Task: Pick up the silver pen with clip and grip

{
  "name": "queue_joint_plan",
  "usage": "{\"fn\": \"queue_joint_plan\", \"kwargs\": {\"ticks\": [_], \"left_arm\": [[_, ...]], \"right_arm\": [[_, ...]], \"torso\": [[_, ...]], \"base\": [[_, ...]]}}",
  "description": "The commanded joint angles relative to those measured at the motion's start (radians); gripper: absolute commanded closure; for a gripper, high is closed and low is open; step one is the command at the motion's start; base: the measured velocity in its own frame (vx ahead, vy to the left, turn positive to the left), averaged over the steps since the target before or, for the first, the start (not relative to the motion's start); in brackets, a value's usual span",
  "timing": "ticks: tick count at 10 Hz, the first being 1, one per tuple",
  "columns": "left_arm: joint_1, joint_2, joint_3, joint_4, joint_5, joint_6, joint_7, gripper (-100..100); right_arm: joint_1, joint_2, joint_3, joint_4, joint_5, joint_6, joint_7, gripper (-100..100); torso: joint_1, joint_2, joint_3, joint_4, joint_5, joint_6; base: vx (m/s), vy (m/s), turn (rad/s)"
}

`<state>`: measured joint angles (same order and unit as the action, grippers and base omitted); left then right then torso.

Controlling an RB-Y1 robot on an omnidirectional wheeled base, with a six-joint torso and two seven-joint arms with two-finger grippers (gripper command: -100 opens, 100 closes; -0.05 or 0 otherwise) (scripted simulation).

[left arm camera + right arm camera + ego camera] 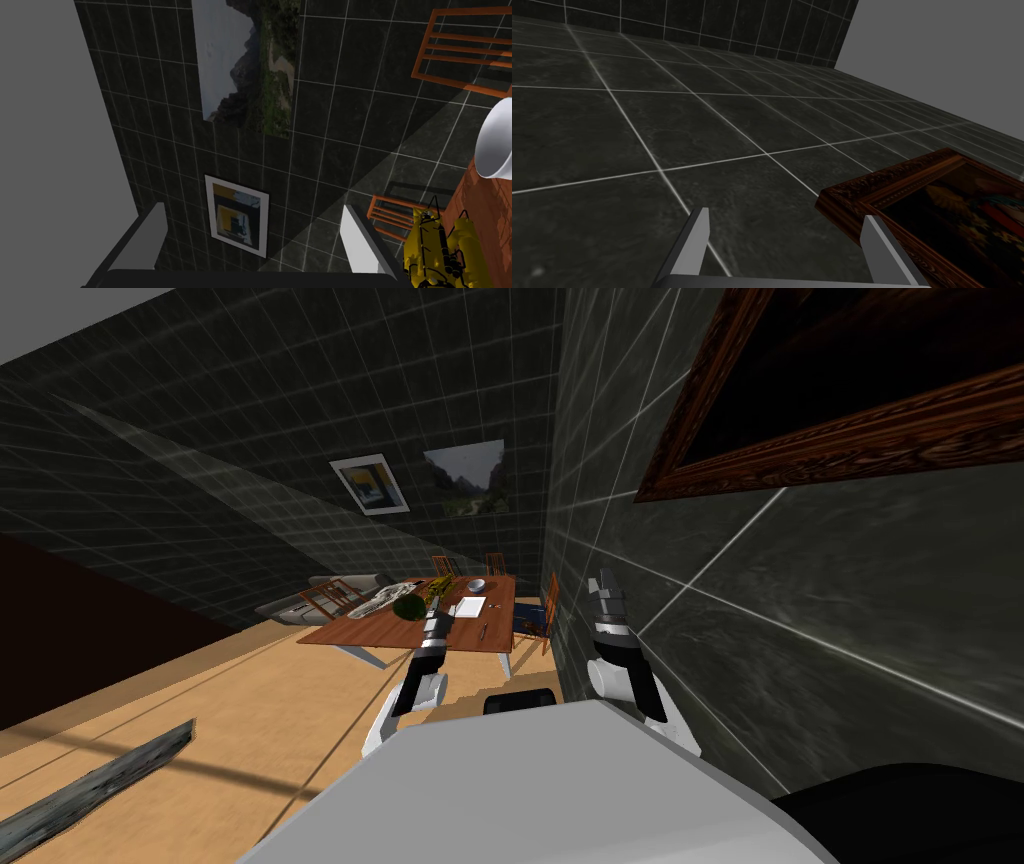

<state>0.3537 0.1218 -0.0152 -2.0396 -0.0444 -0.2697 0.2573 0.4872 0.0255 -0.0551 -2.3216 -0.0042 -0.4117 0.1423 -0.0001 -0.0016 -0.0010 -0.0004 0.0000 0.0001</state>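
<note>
Table (380, 633) ahead, wall (800, 618) close beside; left end effector (252, 206), right end effector (785, 214) both parted

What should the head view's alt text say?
A wooden table stands ahead, carrying a white sheet, a bowl and a thin pen. The left gripper points toward it; the right gripper is raised beside the dark tiled wall.

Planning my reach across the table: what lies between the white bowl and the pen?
In the head view, a flat white pad lies on the brown table between the white bowl and the pen.
</note>
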Motion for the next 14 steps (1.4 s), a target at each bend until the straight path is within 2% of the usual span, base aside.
{"fn": "queue_joint_plan", "kwargs": {"ticks": [1,2,3,5,6,8,9,10,11,13,14], "left_arm": [[-0.041,0.016,0.000,0.050,0.025,0.050,0.050,-100],[-0.067,0.022,-0.002,0.084,0.040,0.080,0.080,-100],[-0.067,0.022,-0.002,0.091,0.040,0.080,0.087,-100],[-0.122,0.028,-0.008,0.159,0.073,0.139,0.151,-100],[-0.122,0.028,-0.008,0.167,0.073,0.142,0.157,-100],[-0.181,0.031,-0.013,0.234,0.107,0.205,0.217,-100],[-0.181,0.031,-0.013,0.251,0.107,0.208,0.230,-100],[-0.212,0.031,-0.016,0.277,0.125,0.242,0.267,-100],[-0.212,0.031,-0.016,0.294,0.125,0.242,0.268,-100],[-0.275,0.028,-0.022,0.364,0.162,0.305,0.334,-100],[-0.275,0.028,-0.022,0.385,0.162,0.312,0.345,-100]], "right_arm": [[0.000,0.000,0.000,0.000,0.000,0.000,0.000,0],[0.000,0.000,0.000,0.000,0.000,0.000,0.000,0],[0.000,0.000,0.000,0.000,0.000,0.000,0.000,0],[0.000,0.000,0.000,0.000,0.000,0.000,0.000,0],[0.000,0.000,0.000,0.000,0.000,0.000,0.000,0],[0.000,0.000,0.000,0.000,0.000,0.000,0.000,0],[0.000,0.000,0.000,0.000,0.000,0.000,0.000,0],[0.000,0.000,0.000,0.000,0.000,0.000,0.000,0],[0.000,0.000,0.000,0.000,0.000,0.000,0.000,0],[0.000,0.000,0.000,0.000,0.000,0.000,0.000,0],[0.000,0.000,0.000,0.000,0.000,0.000,0.000,0]], "torso": [[0.000,0.000,0.000,0.000,0.000,0.000],[0.000,0.000,0.000,0.000,0.000,0.000],[0.000,0.000,0.000,0.000,0.000,0.000],[0.000,0.000,0.000,0.000,0.000,0.000],[0.000,0.000,0.000,0.000,0.000,0.000],[0.000,0.000,0.000,0.000,0.000,0.000],[0.000,0.000,0.000,0.000,0.000,0.000],[0.000,0.000,0.000,0.000,0.000,0.000],[0.000,0.000,0.000,0.000,0.000,0.000],[0.000,0.000,0.000,0.000,0.000,0.000],[0.000,0.000,0.000,0.000,0.000,0.000]], "base": [[0.017,-0.003,0.017],[0.016,-0.005,0.021],[0.011,-0.003,0.007],[0.013,-0.002,0.020],[0.010,-0.003,0.006],[0.014,-0.002,0.019],[0.015,-0.003,0.008],[0.013,-0.002,0.021],[0.010,-0.004,0.004],[0.013,-0.003,0.022],[0.013,-0.003,0.008]]}}
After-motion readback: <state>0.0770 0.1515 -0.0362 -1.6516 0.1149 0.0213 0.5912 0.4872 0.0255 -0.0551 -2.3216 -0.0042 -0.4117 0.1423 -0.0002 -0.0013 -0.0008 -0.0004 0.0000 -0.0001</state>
